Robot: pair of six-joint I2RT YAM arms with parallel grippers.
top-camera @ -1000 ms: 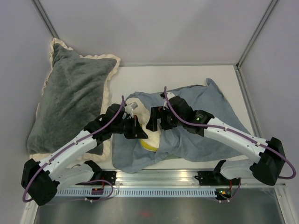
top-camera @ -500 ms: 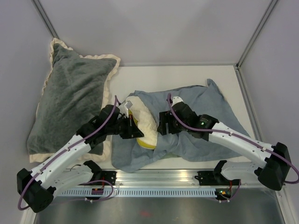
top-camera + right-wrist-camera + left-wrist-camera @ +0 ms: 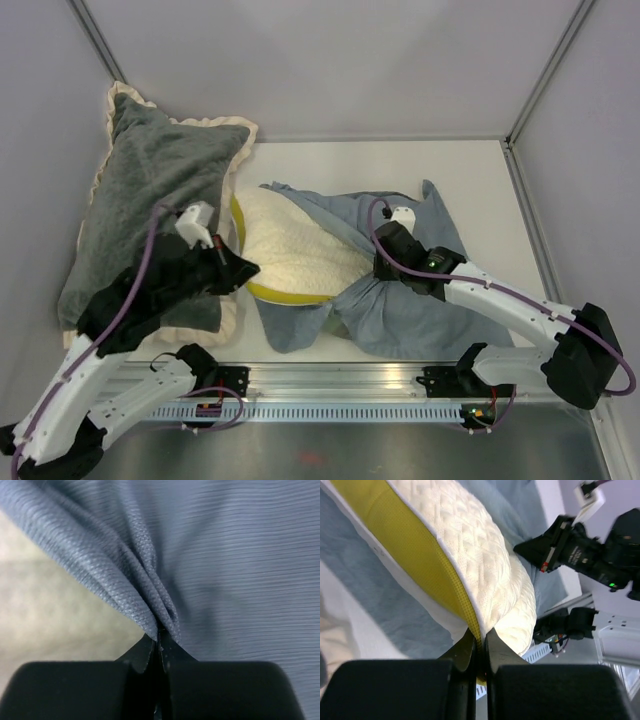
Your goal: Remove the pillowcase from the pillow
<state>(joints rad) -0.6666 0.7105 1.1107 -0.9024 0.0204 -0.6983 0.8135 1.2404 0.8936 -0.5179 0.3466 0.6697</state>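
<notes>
The left gripper is seen pinched nearly together on the yellow-green edge band of the pillow, and the band is clamped between its two fingers. From that grip the cream quilted face is stretched away from the fingers toward the right arm. Grey-blue cloth of the pillowcase is spread beneath the pillow, to the left of the fingers.

The right gripper is pressed tight on a gathered fold of the pillowcase, and the pleats are drawn into its tips.

In the overhead view, most of the pillow is laid bare between the left gripper and the right gripper. The pillowcase is bunched at the right gripper and spread beyond and below it. Only the pillow's end beside the right gripper is met by the cloth; whether that end is held inside the opening cannot be told.

A dark grey plush pillow with a cream ruffle is propped beyond the left gripper, just beside the cream pillow. Bare table is seen beyond both.
</notes>
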